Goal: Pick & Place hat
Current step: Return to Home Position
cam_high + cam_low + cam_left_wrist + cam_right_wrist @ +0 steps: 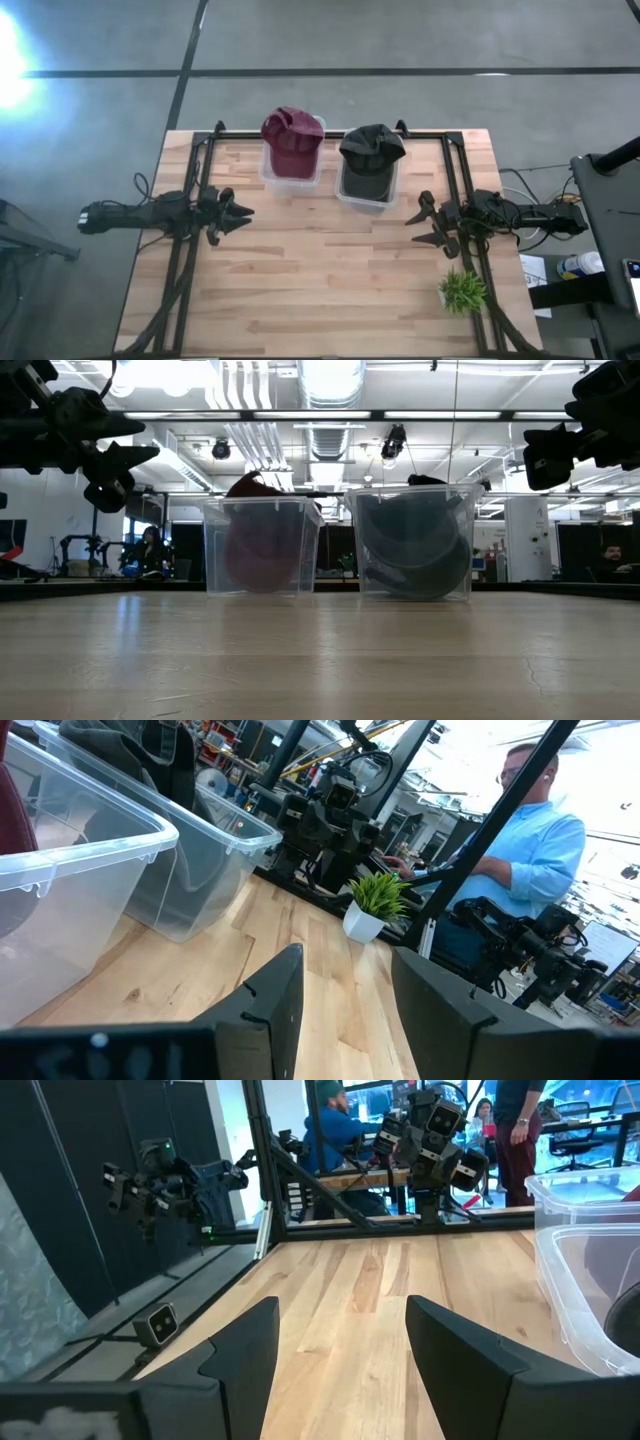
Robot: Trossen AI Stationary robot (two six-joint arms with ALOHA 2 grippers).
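Left gripper [240,213]: above the table's [330,285] left side, well apart from both bins. Its own wrist view shows the 2 fingers [280,995] only part open with nothing between them.
Right gripper [416,227]: above the table's right side, near the right bin [365,206] but clear of it. Its fingers [250,1342] are also part open and hold nothing.
Red cap [292,140]: in the left bin [290,181], its crown rising over the rim. In the low view its top shows too, the rest a reddish blur through the clear wall.
Gray cap [371,148]: in the right bin, sticking up above the rim. Whether more than 1 cap lies there cannot be told from above, and the low view shows only a dark rounded mass behind the plastic.
Bins: side by side at the table's far edge; they do not touch.
Arms, low view: both are cut off at the upper corners, so the fingertips are hard to make out there.
Plant [462,291]: small and green, on the table near the right arm's base.
Person [540,840]: in a blue shirt, beyond the table, partly hidden by frame bars.
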